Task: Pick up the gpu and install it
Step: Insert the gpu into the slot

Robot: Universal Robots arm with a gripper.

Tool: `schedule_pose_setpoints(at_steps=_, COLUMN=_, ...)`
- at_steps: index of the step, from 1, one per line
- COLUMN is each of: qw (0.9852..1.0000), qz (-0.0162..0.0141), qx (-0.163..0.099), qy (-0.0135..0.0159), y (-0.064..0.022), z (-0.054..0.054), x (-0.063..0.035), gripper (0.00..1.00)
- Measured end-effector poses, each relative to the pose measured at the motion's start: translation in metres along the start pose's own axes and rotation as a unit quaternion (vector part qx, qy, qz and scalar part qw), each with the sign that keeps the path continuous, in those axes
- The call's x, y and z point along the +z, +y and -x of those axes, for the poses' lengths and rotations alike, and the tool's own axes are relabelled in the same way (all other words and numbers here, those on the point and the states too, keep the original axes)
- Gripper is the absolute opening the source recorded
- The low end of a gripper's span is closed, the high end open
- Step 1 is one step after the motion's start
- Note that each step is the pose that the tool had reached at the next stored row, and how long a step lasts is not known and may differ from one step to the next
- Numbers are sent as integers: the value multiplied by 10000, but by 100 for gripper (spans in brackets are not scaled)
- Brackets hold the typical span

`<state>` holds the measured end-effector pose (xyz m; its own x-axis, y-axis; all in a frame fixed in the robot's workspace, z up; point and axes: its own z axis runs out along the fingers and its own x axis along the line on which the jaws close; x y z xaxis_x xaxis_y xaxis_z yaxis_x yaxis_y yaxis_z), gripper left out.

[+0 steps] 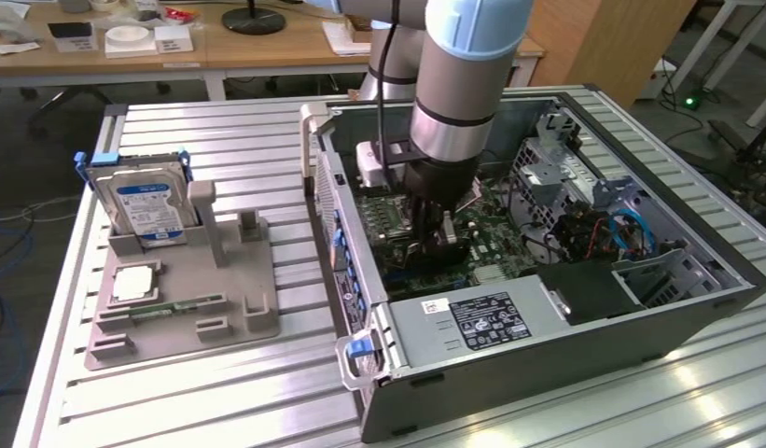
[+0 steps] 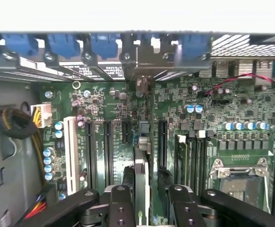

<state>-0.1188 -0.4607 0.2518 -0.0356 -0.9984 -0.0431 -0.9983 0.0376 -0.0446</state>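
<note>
In the exterior view the arm reached down into the open computer case point(image 1: 681, 308) in the middle of the bench point(image 1: 208, 392), its gripper point(image 1: 435, 245) low over the motherboard point(image 1: 508, 245). The wrist view added what that angle hid: the gripper point(image 2: 142, 201) was part open around the gpu point(image 2: 141, 177), which stood edge-on at the expansion slots point(image 2: 106, 151). A hard drive point(image 1: 146, 207) stood in the grey fixture point(image 1: 189, 313) near the bench's edge.
</note>
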Motion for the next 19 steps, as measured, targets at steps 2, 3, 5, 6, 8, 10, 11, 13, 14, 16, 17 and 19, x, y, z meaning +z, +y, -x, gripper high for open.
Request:
schedule_pose_setpoints(at_steps=2, qw=10000, qz=0, qx=-1, qy=-1, y=-2, z=3, x=-55, gripper=35)
schedule_pose_setpoints(at_steps=3, qw=10000, qz=0, qx=-2, qy=0, y=-3, z=4, x=-81, gripper=35)
schedule_pose_setpoints(at_steps=5, qw=10000, qz=-1, qx=-2, qy=-1, y=-6, z=7, x=-131, gripper=35)
schedule_pose_setpoints(at_steps=6, qw=10000, qz=-2, qx=-2, qy=0, y=-7, z=8, x=-155, gripper=35)
schedule_pose_setpoints(at_steps=8, qw=10000, qz=-4, qx=-2, qy=-1, y=-8, z=9, x=-185, gripper=35)
schedule_pose_setpoints(at_steps=10, qw=10000, qz=-6, qx=-2, qy=-2, y=-9, z=10, x=-194, gripper=35)
schedule_pose_setpoints(at_steps=11, qw=10000, qz=-6, qx=-2, qy=-2, y=-9, z=10, x=-194, gripper=35)
schedule_pose_setpoints(at_steps=13, qw=10000, qz=-6, qx=-2, qy=-2, y=-9, z=10, x=-195, gripper=27)
schedule_pose_setpoints(at_steps=14, qw=10000, qz=-5, qx=-2, qy=-1, y=-8, z=10, x=-196, gripper=27)
schedule_pose_setpoints(at_steps=16, qw=10000, qz=-5, qx=-2, qy=-1, y=-8, z=10, x=-196, gripper=15)
schedule_pose_setpoints(at_steps=17, qw=10000, qz=-5, qx=-2, qy=-1, y=-8, z=10, x=-196, gripper=15)
schedule_pose_setpoints(at_steps=19, qw=10000, qz=-5, qx=-2, qy=-1, y=-8, z=10, x=-196, gripper=10)
